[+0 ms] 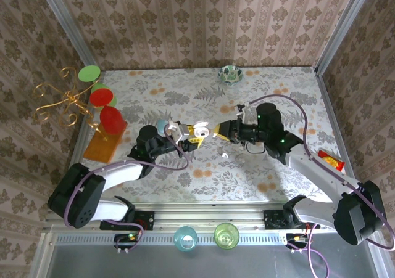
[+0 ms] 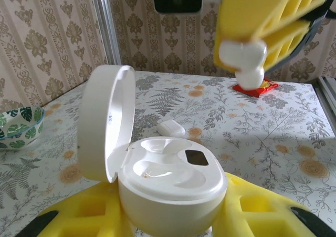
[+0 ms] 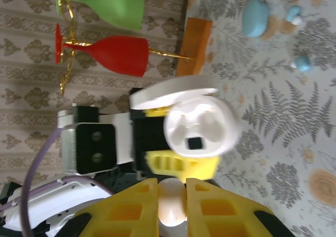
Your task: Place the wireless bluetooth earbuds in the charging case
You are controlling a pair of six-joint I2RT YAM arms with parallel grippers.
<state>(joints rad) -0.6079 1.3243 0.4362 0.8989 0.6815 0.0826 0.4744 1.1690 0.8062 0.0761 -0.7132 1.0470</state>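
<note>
The left claw grips the open white charging case. The right claw, close by it, pinches a white earbud.

Your two arms share one build: glossy white link shells running between black joint housings. The left arm and the right arm each end in a blocky black base, and a purple cable trails along each one. The left pincer and the right pincer wear bright yellow fingers, moulded with square recessed pockets and edged with black parts at the outer corners. The left wrist block is black with two round holes, mounted on a white body.
</note>
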